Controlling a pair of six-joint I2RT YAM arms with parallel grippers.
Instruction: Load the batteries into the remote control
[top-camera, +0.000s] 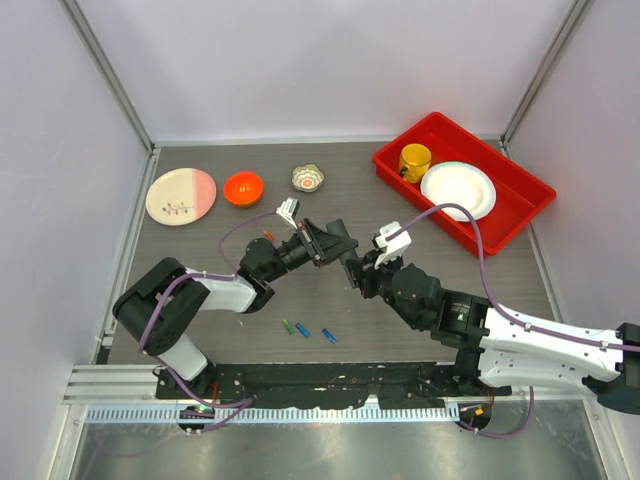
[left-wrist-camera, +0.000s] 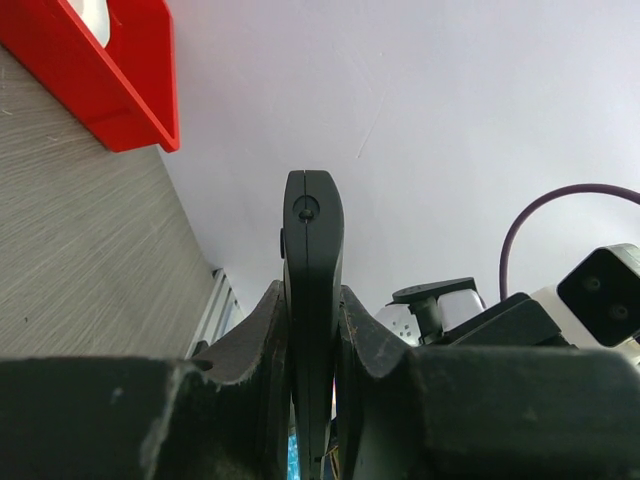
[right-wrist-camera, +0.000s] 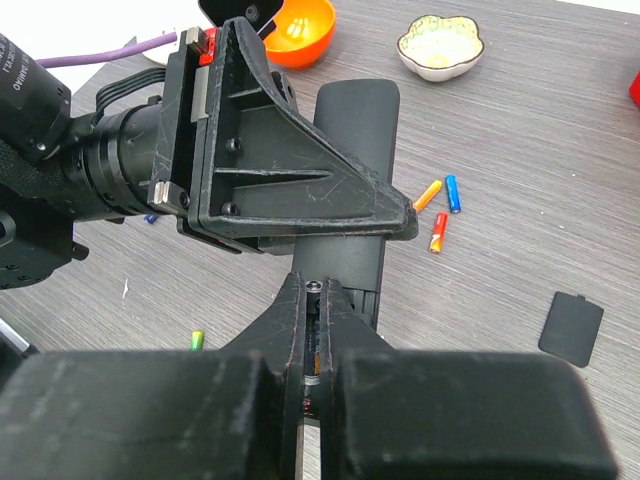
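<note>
My left gripper (left-wrist-camera: 312, 295) is shut on the slim black remote control (left-wrist-camera: 313, 240) and holds it edge-up above the table. In the right wrist view the remote control (right-wrist-camera: 355, 120) runs under the left gripper's triangular finger (right-wrist-camera: 290, 180). My right gripper (right-wrist-camera: 317, 285) is shut on a black-and-orange battery (right-wrist-camera: 317, 335), its metal tip at the remote's near end. Loose batteries lie on the table: an orange one (right-wrist-camera: 428, 194), a blue one (right-wrist-camera: 452, 193), a red-orange one (right-wrist-camera: 438, 232) and a green one (right-wrist-camera: 197, 339). Both grippers meet mid-table (top-camera: 340, 255).
A small flat black cover (right-wrist-camera: 571, 325) lies to the right. An orange bowl (top-camera: 243, 187), a small patterned dish (top-camera: 309, 178) and a pink plate (top-camera: 181, 195) stand at the back. A red bin (top-camera: 465, 180) holds a yellow cup and a white plate.
</note>
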